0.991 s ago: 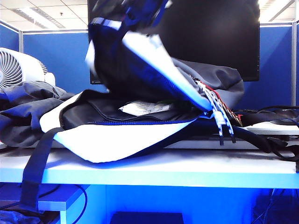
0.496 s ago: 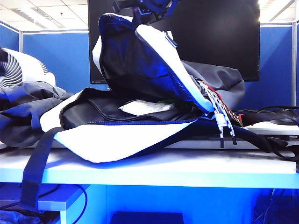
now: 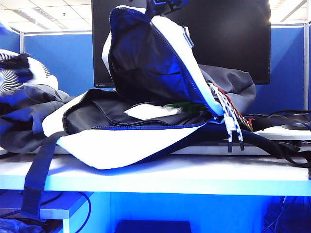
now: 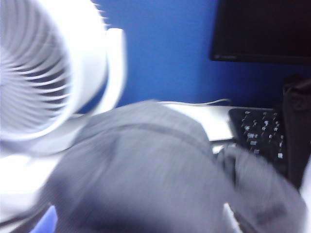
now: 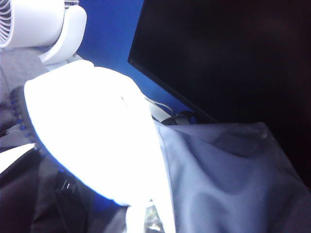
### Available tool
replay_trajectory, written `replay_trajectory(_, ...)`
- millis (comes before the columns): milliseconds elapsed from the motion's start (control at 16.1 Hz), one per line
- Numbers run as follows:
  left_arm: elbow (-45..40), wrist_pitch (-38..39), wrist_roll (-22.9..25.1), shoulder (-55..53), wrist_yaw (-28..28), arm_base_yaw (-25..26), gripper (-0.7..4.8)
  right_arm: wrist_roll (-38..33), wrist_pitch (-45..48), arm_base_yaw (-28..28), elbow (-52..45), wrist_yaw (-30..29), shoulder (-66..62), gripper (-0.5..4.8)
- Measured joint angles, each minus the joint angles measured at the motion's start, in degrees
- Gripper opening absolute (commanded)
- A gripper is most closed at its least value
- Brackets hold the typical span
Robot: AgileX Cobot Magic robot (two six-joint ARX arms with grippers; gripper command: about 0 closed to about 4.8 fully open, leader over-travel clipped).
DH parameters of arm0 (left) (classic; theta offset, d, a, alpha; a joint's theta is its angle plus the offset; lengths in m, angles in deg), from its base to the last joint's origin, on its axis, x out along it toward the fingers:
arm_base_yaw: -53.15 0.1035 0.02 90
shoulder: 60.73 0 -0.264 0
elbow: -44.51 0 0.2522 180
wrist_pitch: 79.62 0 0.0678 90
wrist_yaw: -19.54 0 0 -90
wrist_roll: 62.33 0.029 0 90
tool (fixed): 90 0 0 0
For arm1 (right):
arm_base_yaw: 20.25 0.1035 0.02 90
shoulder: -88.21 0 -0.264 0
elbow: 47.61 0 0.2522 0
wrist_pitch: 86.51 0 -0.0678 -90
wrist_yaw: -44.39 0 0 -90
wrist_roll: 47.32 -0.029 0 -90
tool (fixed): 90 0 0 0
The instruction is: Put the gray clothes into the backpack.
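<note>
The backpack (image 3: pixel 121 145) lies on the table with its mouth open, showing dark lining. Its white-edged flap (image 3: pixel 146 63) stands almost upright. At the top of the exterior view my right gripper (image 3: pixel 163 6) is shut on the flap's upper edge; in the right wrist view the right gripper (image 5: pixel 148 221) pinches the white flap (image 5: pixel 92 126). The gray clothes (image 3: pixel 24 116) lie heaped left of the backpack. My left gripper (image 3: pixel 17 63), blurred, hangs just above them. In the left wrist view the left gripper (image 4: pixel 138 223) is open, with the gray clothes (image 4: pixel 141 170) close under it.
A white fan (image 3: pixel 14 73) stands behind the clothes. A black monitor (image 3: pixel 218 39) fills the back. A keyboard (image 4: pixel 260 133) lies behind the backpack. A black strap (image 3: pixel 36 174) hangs over the table's front edge. Speckled cords (image 3: pixel 228 116) and black cables (image 3: pixel 286 119) trail right.
The flap has swung from slanting to almost upright. My left gripper has come into view, blurred, at the far left above the gray clothes.
</note>
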State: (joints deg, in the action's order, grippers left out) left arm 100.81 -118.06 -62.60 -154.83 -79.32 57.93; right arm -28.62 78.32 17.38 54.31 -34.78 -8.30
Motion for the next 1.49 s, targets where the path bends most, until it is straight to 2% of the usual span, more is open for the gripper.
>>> replay_trajectory(124, 3.85, 0.72, -0.09, -3.72, 0.09, -0.17, 4.79, 0.00, -0.24, 0.02, -0.02, 0.00, 0.09, -0.06)
replay_trajectory(310, 10.95, 8.94, -0.26, -8.39, 0.11, -0.13, 4.79, 0.00, -0.72, -0.02, 0.00, 0.11, 0.20, -0.06)
replay_trajectory(434, 11.39, 11.23, -0.35, -12.15, 0.02, -0.17, 4.79, 0.00, -0.68, -0.04, 0.00, 0.13, 0.22, -0.06)
replay_trajectory(619, 11.80, 9.92, -0.50, -15.10, 0.09, -1.09, 4.79, 0.00, -0.66, -0.04, -0.02, 2.08, 0.22, -0.06)
replay_trajectory(681, 11.91, 9.49, -0.55, -15.80, -0.15, -1.29, 1.73, 0.00, -0.72, -0.04, -0.02, 2.40, 0.37, -0.06)
replay_trajectory(743, 12.09, 8.68, -0.57, -16.74, -1.79, -1.40, 0.10, 0.00, -1.03, -0.04, -0.02, 2.62, 0.76, -0.06)
replay_trajectory(805, 12.15, 7.85, -0.66, -17.77, -2.69, -1.68, -0.06, 0.00, -1.14, -0.02, -0.02, 2.67, 1.31, -0.06)
replay_trajectory(1053, 12.44, 7.43, -0.59, -17.46, -2.51, -3.13, -0.06, 0.00, -1.75, -0.35, -0.02, 4.07, 3.37, -0.06)
replay_trajectory(1177, 13.66, 12.74, -1.40, -13.22, -3.19, -3.26, -0.06, -0.20, -2.47, -0.90, -0.04, 4.66, 4.31, -0.06)
replay_trajectory(1239, 15.54, 14.86, -1.75, -10.21, -4.39, -3.26, -0.06, -0.31, -2.54, -1.22, -0.04, 4.66, 4.74, -0.06)
replay_trajectory(1487, 33.79, 27.08, -5.68, -0.07, -12.61, -2.82, -0.06, -1.75, -2.45, -2.12, -0.04, 4.66, 4.94, -0.06)
